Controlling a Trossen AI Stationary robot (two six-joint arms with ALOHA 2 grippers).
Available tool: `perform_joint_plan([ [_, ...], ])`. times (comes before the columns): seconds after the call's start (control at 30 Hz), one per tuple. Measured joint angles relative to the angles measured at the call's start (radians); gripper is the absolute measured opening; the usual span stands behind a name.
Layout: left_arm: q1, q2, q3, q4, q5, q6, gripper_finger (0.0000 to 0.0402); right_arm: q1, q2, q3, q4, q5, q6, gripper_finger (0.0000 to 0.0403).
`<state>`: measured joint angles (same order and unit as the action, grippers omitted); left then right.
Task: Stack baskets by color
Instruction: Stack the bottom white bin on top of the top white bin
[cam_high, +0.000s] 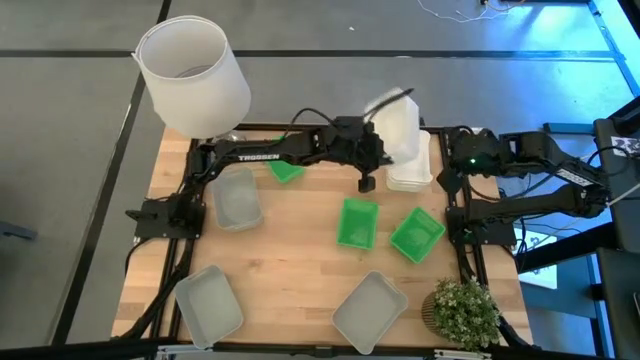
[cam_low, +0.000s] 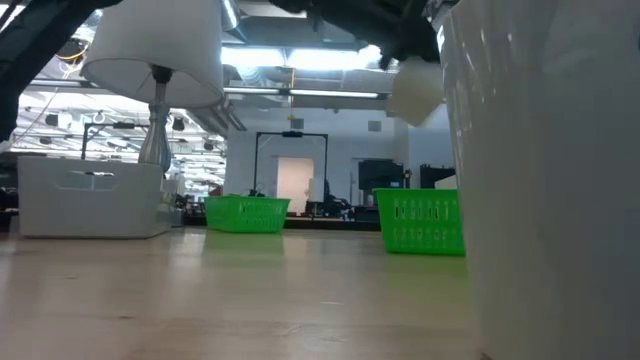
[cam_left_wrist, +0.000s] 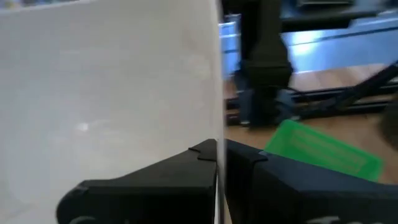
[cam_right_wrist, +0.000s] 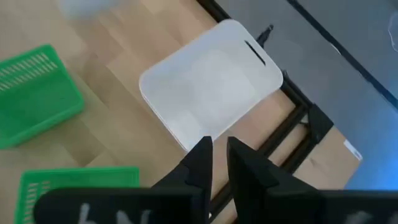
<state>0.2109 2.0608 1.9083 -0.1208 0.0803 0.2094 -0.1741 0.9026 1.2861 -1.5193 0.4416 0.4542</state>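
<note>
White basket (cam_high: 398, 128), tilted, is held up by the left gripper (cam_high: 383, 135) over the far-right part of the table (cam_high: 300, 250); in the left wrist view its thin wall is seen pinched between the shut fingers (cam_left_wrist: 186, 168). Just below it, at the far-right edge, a white stack (cam_high: 410, 172) is resting, seen also from the right wrist; how many baskets it holds cannot be told.

Right gripper (cam_right_wrist: 217, 155) is moving just right of that stack. Its jaws are set narrow with a slim gap, and nothing is seen between them.

Green baskets are noted unstacked: one far of centre, partly hidden under the left arm (cam_high: 286, 170), one at centre (cam_high: 358, 222), one right of it (cam_high: 416, 234). Grey baskets are also scattered: one at the left (cam_high: 238, 197), one near-left (cam_high: 209, 300), one near-centre (cam_high: 369, 310). A lampshade (cam_high: 192, 75) and a plant (cam_high: 464, 310) are left aside.

Step judged in hand: the white basket is being carried away from the white stack. Next move calls for the basket to be carried away to the left, still held up, while the right gripper goes to the white stack. Green and grey piles are not yet begun.
</note>
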Motion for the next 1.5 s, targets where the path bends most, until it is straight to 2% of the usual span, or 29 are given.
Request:
perform_joint_plan([
  [0.13,0.007,-0.063,0.001,-0.100,-0.087,0.051,0.0000,0.000,0.030,0.000,0.004,-0.042,0.043,0.0048],
  [0.33,0.012,-0.158,0.000,-0.239,-0.126,0.064,0.0000,-0.001,0.107,0.000,0.013,-0.046,0.113,0.0048],
  [0.5,-0.003,-0.230,0.001,-0.334,-0.173,0.066,0.0000,-0.008,0.196,0.000,0.036,-0.044,0.110,0.0048],
  [0.6,-0.014,-0.272,0.001,-0.376,-0.184,0.067,0.0000,-0.043,0.253,0.000,0.063,-0.069,0.058,0.0048],
  [0.7,-0.028,-0.312,0.001,-0.418,-0.209,0.066,0.0000,-0.093,0.309,-0.012,0.145,-0.151,-0.065,0.0048],
  [0.9,-0.066,-0.359,0.001,-0.452,-0.273,0.089,0.0000,-0.213,0.364,-0.145,0.348,-0.264,-0.255,0.0048],
  [1.23,-0.084,-0.376,0.000,-0.517,-0.303,0.088,0.0000,-0.340,0.463,-0.312,0.604,-0.280,-0.377,0.0048],
  [1.37,-0.084,-0.376,0.000,-0.556,-0.307,0.081,0.0000,-0.354,0.522,-0.341,0.684,-0.287,-0.411,0.0048],
  [1.5,-0.084,-0.376,0.000,-0.556,-0.308,0.081,0.0000,-0.354,0.571,-0.341,0.771,-0.349,-0.462,0.0048],
])
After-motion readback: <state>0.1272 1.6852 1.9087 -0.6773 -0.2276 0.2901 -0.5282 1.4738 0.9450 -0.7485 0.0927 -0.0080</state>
